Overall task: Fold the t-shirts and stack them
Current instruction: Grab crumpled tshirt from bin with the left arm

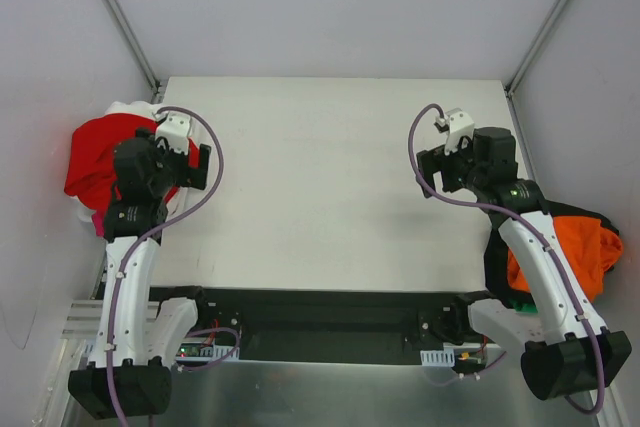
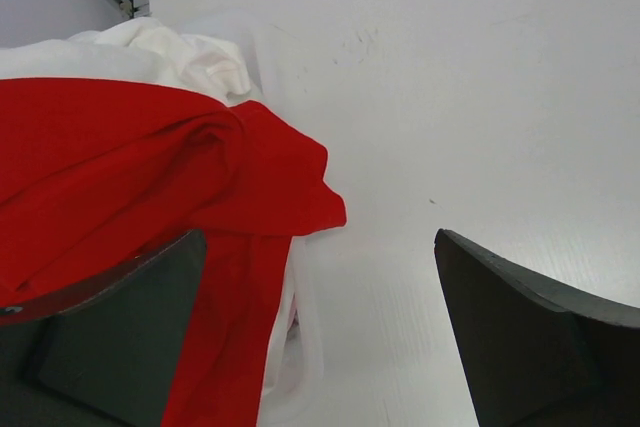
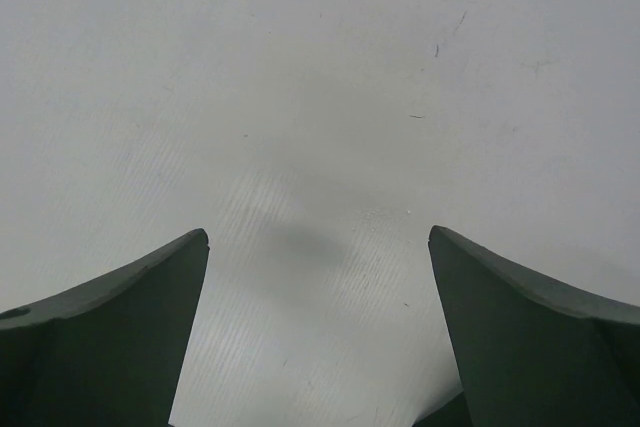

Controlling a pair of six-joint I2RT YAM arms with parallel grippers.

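White bench (image 1: 330, 197) stretches wide between both arms. The left arm bends toward its left edge, left fingers (image 2: 110, 327) spread apart just beside the red t-shirt (image 1: 92, 152), which is heaped over a white t-shirt (image 1: 125, 109). The right fingers (image 3: 540, 327) hang apart above plain bench surface. An orange t-shirt (image 1: 575, 247) is bunched at the right edge.

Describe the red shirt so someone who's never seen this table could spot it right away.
Start at the white table and go to its left edge, beside the left gripper. The red t-shirt lies bunched there with white cloth showing around it. It is the only bright red item; the orange t-shirt sits on the opposite side.
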